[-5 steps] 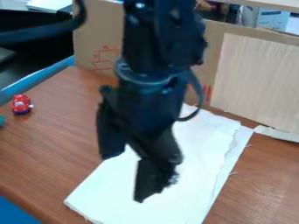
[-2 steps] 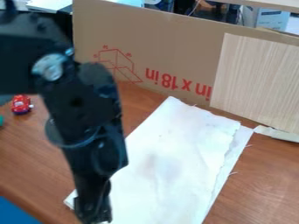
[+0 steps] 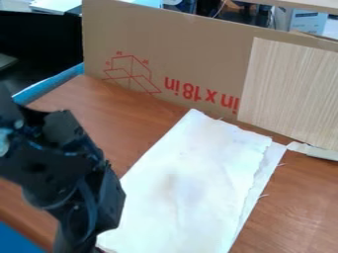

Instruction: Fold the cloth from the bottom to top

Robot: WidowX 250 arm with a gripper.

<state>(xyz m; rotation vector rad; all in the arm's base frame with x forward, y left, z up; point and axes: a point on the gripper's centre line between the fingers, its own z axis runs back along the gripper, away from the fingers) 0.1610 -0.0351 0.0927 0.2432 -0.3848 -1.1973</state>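
White cloth (image 3: 194, 183) lies flat on the brown table (image 3: 122, 111), with its long sides going at a slant and its top end close to the cardboard (image 3: 211, 64). Along its right side, one layer shows out a little from under another, so I think that the cloth is already doubled that way. Some loose threads come out from this edge.

The gripper (image 3: 78, 243) hangs at the lower left of the view, beside the bottom part of the cloth, and the arm (image 3: 43, 168) hides the table behind it. I cannot tell whether it is open or closed, nor whether it has any cloth in it. Its place there makes sense to me, because the bottom left corner is a natural place to take the cloth for this fold.

The bottom-to-top fold is not made: the cloth is spread long and low. Next, I believe, the bottom edge must be lifted and carried towards the top end. If only one corner is taken, the fold may become crooked, or the upper layer may slide apart from the lower one.
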